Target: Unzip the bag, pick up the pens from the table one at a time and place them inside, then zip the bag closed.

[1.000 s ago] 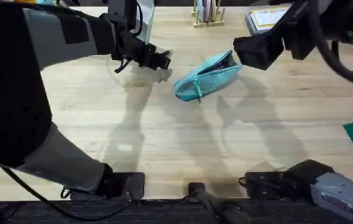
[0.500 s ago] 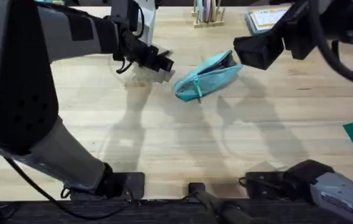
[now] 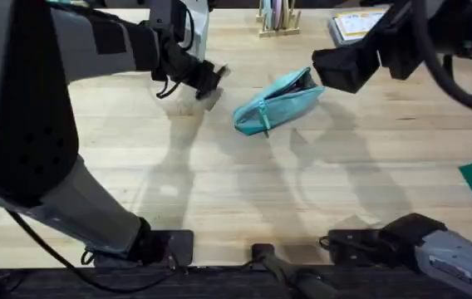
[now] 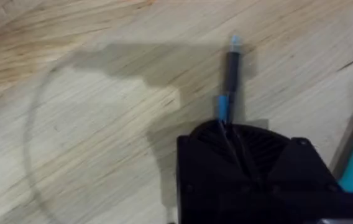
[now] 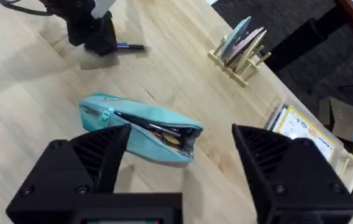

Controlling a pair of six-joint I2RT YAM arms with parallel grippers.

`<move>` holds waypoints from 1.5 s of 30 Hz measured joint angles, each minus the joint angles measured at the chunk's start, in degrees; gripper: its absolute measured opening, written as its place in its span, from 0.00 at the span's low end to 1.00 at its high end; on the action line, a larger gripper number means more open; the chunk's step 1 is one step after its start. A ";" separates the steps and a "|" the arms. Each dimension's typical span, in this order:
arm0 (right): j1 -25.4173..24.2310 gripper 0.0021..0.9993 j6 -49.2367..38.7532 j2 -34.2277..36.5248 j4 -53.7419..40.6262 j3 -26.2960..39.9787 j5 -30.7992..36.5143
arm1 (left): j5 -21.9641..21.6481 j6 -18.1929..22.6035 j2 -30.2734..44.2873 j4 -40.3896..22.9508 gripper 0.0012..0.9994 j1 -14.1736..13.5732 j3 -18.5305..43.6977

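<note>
Far on the left of the bench (image 3: 219, 191), the left hand (image 3: 205, 79) is closed on a pen (image 4: 231, 81), pinching it near its back end so that most of the barrel and its blue tip stick out past the fingers; in the right wrist view the same pen (image 5: 131, 46) juts sideways from that hand, low over the wood. To its right lies the bag (image 3: 276, 101), slanting away towards the far right, its zipper already open along the top and other contents showing in the mouth. Further right the right hand (image 5: 179, 168) hovers over the bag with its fingers wide apart, holding nothing. We judge the carry is the step in hand: we should lift the pen clear, turn its barrel in line with the slit, and lower tip first into the wider far end, letting go only once it is well inside
</note>
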 joint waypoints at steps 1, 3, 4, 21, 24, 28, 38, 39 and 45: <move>0.00 1.00 0.00 0.00 0.00 0.00 0.00 | 0.05 -0.06 0.00 0.01 0.05 -0.11 0.05; 0.00 1.00 0.00 -0.01 -0.01 0.00 0.00 | 0.18 -0.06 0.00 0.01 0.05 -0.11 0.08; 0.00 1.00 0.00 0.00 0.00 0.00 0.00 | 0.26 -0.06 0.00 0.01 0.05 -0.11 0.08; 0.00 1.00 0.00 0.00 0.26 0.00 0.00 | -0.38 -0.06 1.33 0.88 0.04 -0.11 2.19; 0.00 1.00 0.00 0.00 0.42 0.00 0.00 | -0.63 -0.06 1.29 0.86 0.04 -0.11 3.28; 0.00 1.00 0.00 -0.02 1.64 0.00 0.00 | -0.79 -0.06 -0.28 0.79 0.04 -0.31 3.94; 0.00 1.00 0.00 -2.22 3.74 -0.02 0.02 | -0.81 -0.06 -13.31 0.18 0.04 -6.94 4.05; 0.00 1.00 0.00 -2.76 3.72 -0.02 0.01 | -0.83 -0.06 -14.61 0.14 0.04 -8.13 4.10; 0.00 1.00 0.00 -9.34 -2.17 -0.02 0.02 | -0.81 -0.34 -20.98 -1.54 0.04 -17.47 4.49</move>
